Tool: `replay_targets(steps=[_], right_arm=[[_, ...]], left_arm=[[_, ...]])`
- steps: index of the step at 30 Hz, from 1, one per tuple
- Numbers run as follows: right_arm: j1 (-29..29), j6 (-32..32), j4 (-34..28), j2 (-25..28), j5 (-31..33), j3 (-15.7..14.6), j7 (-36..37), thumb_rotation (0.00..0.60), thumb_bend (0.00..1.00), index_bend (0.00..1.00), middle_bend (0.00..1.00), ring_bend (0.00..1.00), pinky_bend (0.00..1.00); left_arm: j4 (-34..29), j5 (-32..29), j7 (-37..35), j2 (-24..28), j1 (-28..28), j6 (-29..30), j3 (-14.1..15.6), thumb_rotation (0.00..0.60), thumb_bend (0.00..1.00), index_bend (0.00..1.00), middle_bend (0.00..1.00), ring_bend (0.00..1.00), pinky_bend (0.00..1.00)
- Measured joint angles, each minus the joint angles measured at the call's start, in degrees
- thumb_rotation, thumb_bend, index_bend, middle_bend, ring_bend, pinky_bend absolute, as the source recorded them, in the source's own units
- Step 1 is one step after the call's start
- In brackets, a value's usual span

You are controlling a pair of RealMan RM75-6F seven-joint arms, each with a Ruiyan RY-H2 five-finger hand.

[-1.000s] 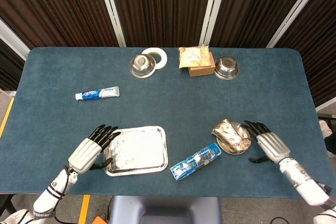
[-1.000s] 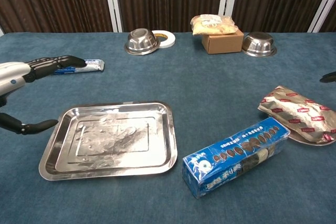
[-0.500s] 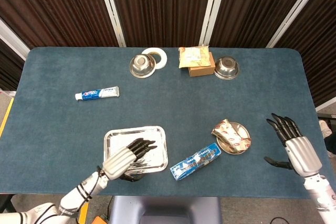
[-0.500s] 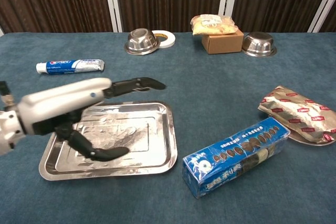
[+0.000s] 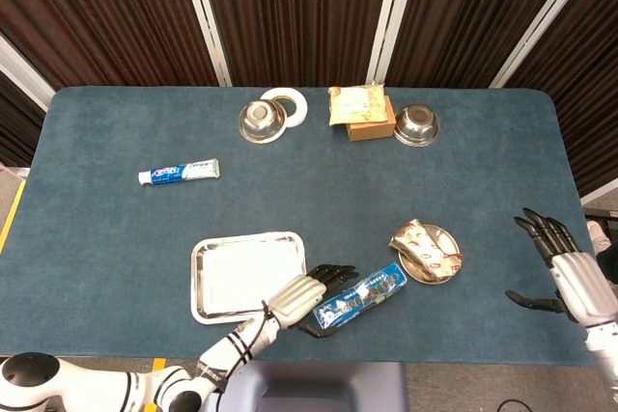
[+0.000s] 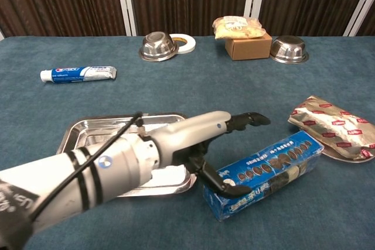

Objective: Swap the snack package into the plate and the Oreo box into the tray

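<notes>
Now the left hand (image 5: 307,293) has slid across from the tray side and reaches the near end of the Oreo box (image 5: 361,297). A moment ago it was over the tray (image 5: 208,282), and before that it sat out by the tray's left edge. Its fingers are spread apart, with the thumb low in front of the box and the other fingers up behind it, so it looks ready to grab (it has not closed on the box yet, as far as I can tell from the chest view, where the arm hides part of the touch). The right hand (image 5: 577,280) has pulled away from the plate (image 5: 444,275) and now waits, open and holding nothing, near the right edge of the table. That tells me half the job looks done: the snack package (image 5: 425,248) already lies on the plate, sticking out over its rim. What is left is to lift the box and put it in the tray. The box is long and blue with cookie pictures on its side. It lies flat and slanted on the blue table, between the tray and the plate, touching neither. The tray is shiny and has nothing in it.
</notes>
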Motion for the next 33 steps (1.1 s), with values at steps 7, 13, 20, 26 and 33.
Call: replay_targets(steps=[7,13,20,26,33], right_arm=[[-0.48,-0.64,0.67,1.17,0.34,0.99,3.57,0.600,0.18,0.00,0.00,0.00,0.00],[-0.71,-1.32,0.96,1.60,-0.11,1.41,4.42,0.600,0.18,0.00,0.00,0.00,0.00],[-0.81,-1.83,0.95,1.77,-0.24,1.71,4.61,0.600,0.18,0.00,0.00,0.00,0.00],[-0.90,-2.58,0.70,1.77,0.01,2.02,3.98,0.600,0.18,0.00,0.00,0.00,0.00],[-0.74,-4.22,-0.08,1.50,0.34,2.31,1.92,0.600,0.18,0.00,0.00,0.00,0.00]], left_arm=[[6.36,-7.19,3.85,-6.28,-4.46,-2.27,-2.98,0.600,0.29,0.00,0.00,0.00,0.10],[10.25,-10.26,7.15,-9.23,-6.68,-2.46,-3.22,0.600,0.29,0.00,0.00,0.00,0.15],[12.54,-10.15,11.73,-11.60,-7.02,2.73,-2.26,0.600,0.34,0.13,0.19,0.31,0.64],[12.94,-8.77,11.36,-13.26,-5.49,6.70,-1.98,0.600,0.47,0.60,0.61,0.72,1.00],[9.44,-3.85,6.20,-10.69,-4.14,8.12,-2.40,0.600,0.54,0.68,0.67,0.78,1.00]])
